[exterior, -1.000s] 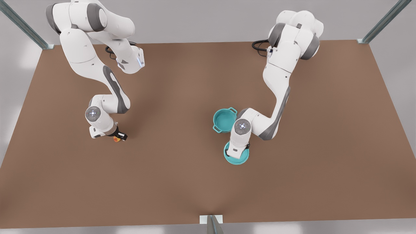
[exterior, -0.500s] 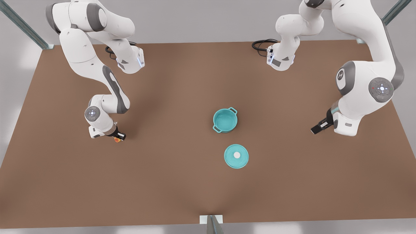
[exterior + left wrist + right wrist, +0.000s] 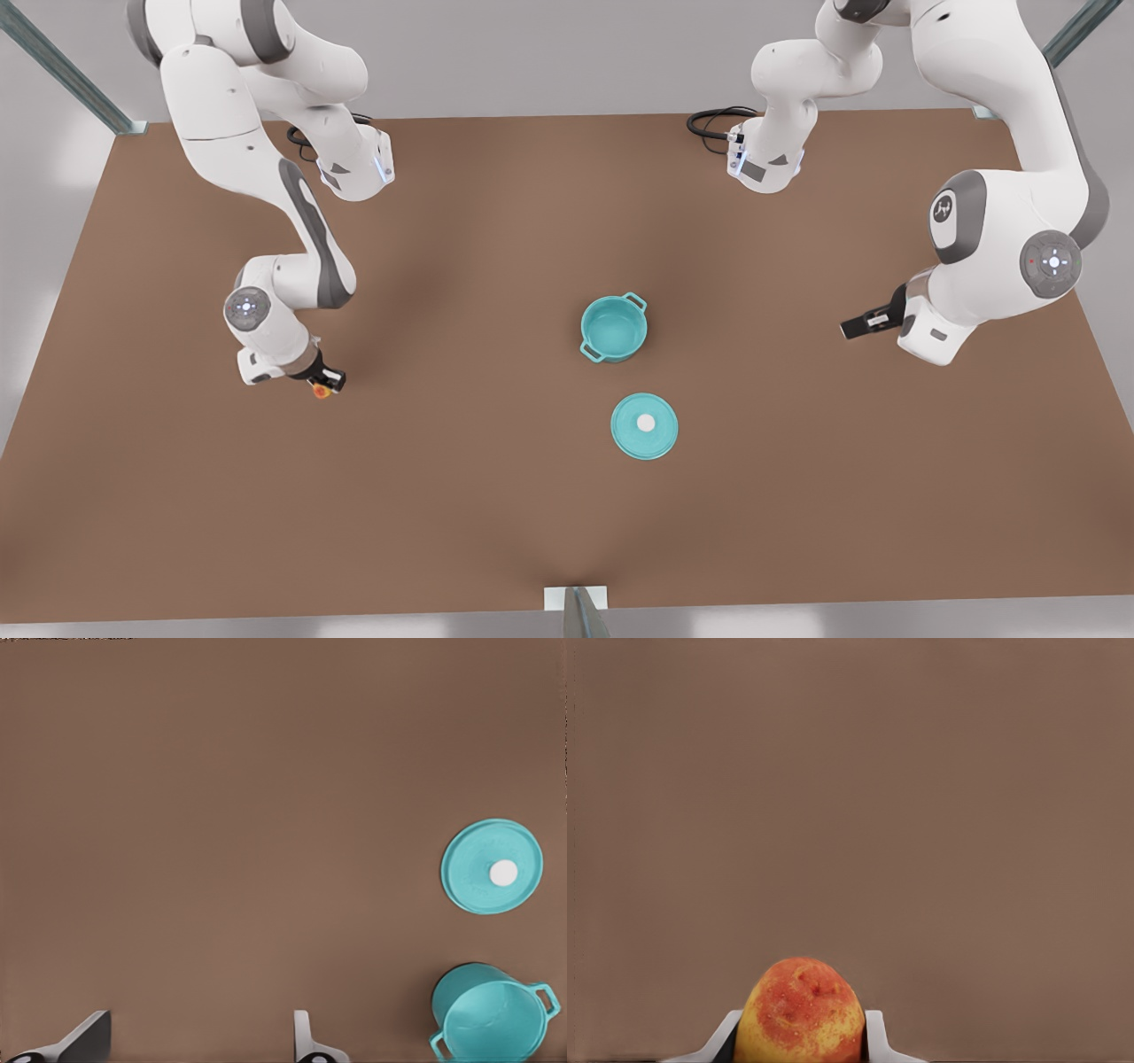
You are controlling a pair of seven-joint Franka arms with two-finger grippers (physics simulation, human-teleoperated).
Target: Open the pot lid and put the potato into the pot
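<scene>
My right gripper sits low over the brown table at the front view's left, its fingers closed against both sides of the potato, a yellow lump with orange-red patches; my left gripper hangs at the front view's right, well apart from everything, fingers spread wide with nothing between them. The teal pot stands uncovered near the table's middle; the pot lid lies flat on the table beside it, white knob up, toward the near edge.
</scene>
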